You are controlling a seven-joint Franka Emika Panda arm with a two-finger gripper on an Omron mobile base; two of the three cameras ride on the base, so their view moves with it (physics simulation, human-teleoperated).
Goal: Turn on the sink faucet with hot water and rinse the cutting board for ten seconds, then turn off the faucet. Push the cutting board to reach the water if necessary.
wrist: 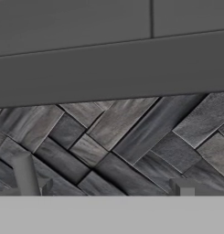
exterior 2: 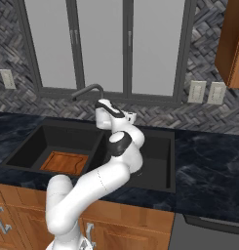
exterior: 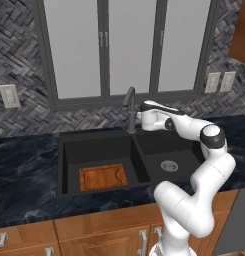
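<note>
Robot hand [exterior: 138,116] hovers open beside the upright post of the sink faucet [exterior: 130,107], at the far edge of the sink [exterior: 69,150], holding nothing and pointing toward the tiled back wall [wrist: 109,137]. No water runs. The cutting board [exterior: 103,177] lies flat in the left basin, toward its near side, well apart from the spout. Judging by this, the faucet-opening step is under way; next the hand must find the small lever and nudge it toward hot.
</note>
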